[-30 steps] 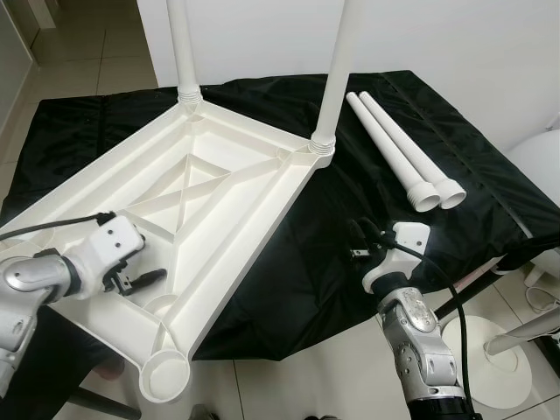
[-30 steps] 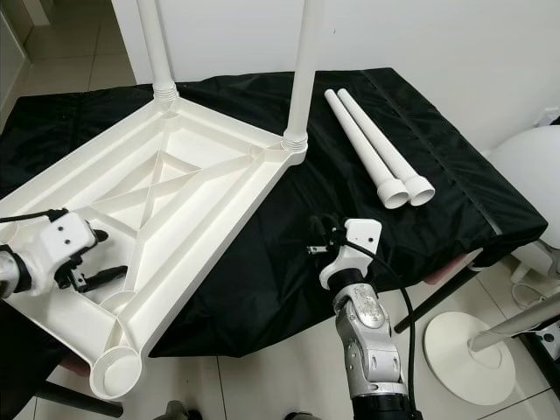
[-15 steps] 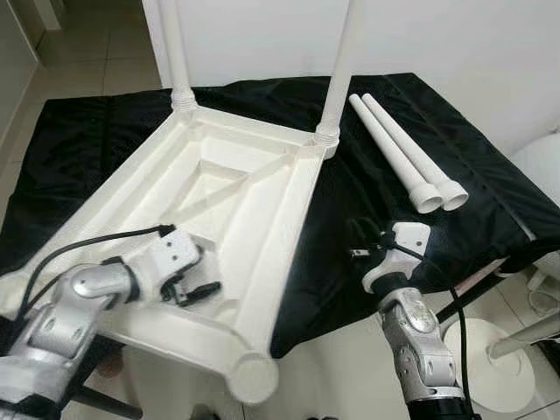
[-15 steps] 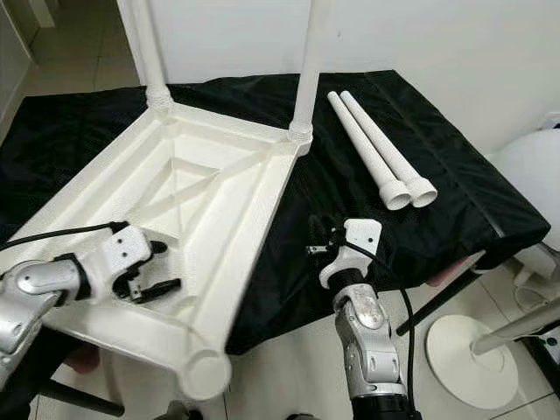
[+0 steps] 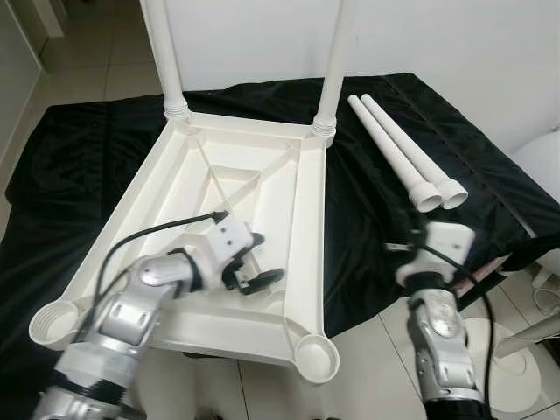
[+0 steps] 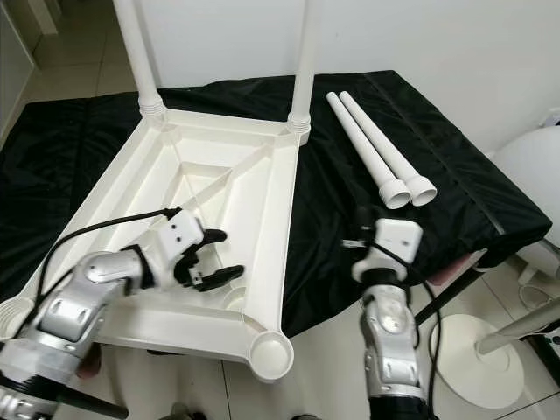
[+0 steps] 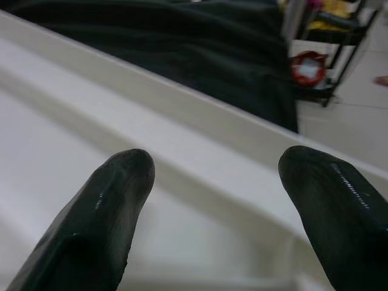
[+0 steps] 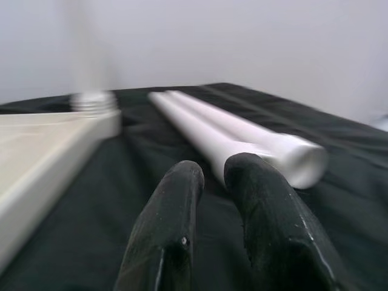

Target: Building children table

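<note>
Black cloth [image 5: 367, 219], tiled floor [image 5: 79, 52], white wall [image 5: 437, 35].

The two upright legs [image 5: 164, 52] fitted to the upturned white tabletop [image 5: 289, 210] run out past the top edge of the head views, so their ends cannot be seen. The left arm covers part of the tabletop's near rim. In the right wrist view the near edge of the tabletop and one leg socket [image 8: 94, 103] are blurred.

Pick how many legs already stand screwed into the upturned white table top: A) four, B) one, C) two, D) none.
C: two upright legs stand in the far corner sockets of the table top, while two loose legs lie side by side on the black cloth.
</note>
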Robot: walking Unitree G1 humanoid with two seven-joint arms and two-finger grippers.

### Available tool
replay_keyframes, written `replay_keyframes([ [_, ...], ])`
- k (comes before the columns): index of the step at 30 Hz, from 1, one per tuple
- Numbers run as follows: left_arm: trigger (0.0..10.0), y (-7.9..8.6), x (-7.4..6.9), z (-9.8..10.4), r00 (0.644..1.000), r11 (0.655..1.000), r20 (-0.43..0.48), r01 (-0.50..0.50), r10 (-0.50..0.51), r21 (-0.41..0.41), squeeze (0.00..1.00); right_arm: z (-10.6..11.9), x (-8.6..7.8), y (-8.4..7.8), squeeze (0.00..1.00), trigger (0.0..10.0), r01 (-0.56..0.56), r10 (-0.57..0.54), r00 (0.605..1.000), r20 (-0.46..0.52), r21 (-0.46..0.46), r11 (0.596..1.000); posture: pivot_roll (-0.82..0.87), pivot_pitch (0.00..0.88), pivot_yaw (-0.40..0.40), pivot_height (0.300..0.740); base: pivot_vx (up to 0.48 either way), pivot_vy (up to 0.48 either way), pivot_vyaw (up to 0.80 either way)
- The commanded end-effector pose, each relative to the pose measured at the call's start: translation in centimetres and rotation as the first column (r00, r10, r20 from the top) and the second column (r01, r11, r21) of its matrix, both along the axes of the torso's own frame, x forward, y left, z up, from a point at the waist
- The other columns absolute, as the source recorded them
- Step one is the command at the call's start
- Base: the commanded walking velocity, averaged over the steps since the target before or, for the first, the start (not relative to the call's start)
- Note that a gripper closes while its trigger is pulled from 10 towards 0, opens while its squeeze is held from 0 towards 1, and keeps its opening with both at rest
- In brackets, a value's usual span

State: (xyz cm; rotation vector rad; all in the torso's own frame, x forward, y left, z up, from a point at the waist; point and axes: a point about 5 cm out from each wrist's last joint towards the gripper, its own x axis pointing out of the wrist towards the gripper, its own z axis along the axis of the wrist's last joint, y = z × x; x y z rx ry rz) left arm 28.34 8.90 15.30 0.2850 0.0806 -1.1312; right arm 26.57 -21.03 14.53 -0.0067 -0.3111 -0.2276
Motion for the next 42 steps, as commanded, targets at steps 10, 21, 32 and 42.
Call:
replay_keyframes([
  [10, 10.0, -1.9, 0.6, -0.1, 0.977, 0.975, 0.032, -0.208, 0.211, -0.083, 0.0, 0.1, -0.8, -0.7, 0.0, 10.0, 0.064, -0.064, 0.998, 0.021, -0.02, 0.998, -0.07, 0.09, 0.039, 0.74, 0.0, 0.0, 0.0],
  [21, 10.0, -0.7, 1.4, 3.5, 0.961, 0.901, 0.023, -0.249, 0.275, -0.355, 0.0, 0.0, -0.9, 0.2, 1.0, 10.0, 0.02, -0.02, 1.0, 0.021, 0.008, 1.0, -0.07, 0.129, 0.034, 0.74, 0.0, 0.0, 0.0],
  [32, 10.0, 1.4, -0.4, 3.7, 0.957, 0.898, 0.087, -0.224, 0.275, -0.378, 0.0, -0.2, -0.5, 1.6, 0.0, 10.0, -0.082, 0.081, 0.997, -0.006, -0.038, 0.996, -0.06, 0.125, 0.043, 0.74, 0.0, 0.0, 0.0],
  [42, 10.0, 3.6, -3.5, 2.4, 0.995, 0.984, 0.088, 0.063, -0.049, -0.169, 0.0, -0.7, -1.5, 1.1, 0.0, 10.0, -0.061, 0.06, 0.998, -0.024, -0.08, 0.995, -0.01, 0.109, 0.064, 0.74, 0.0, 0.0, 0.0],
])
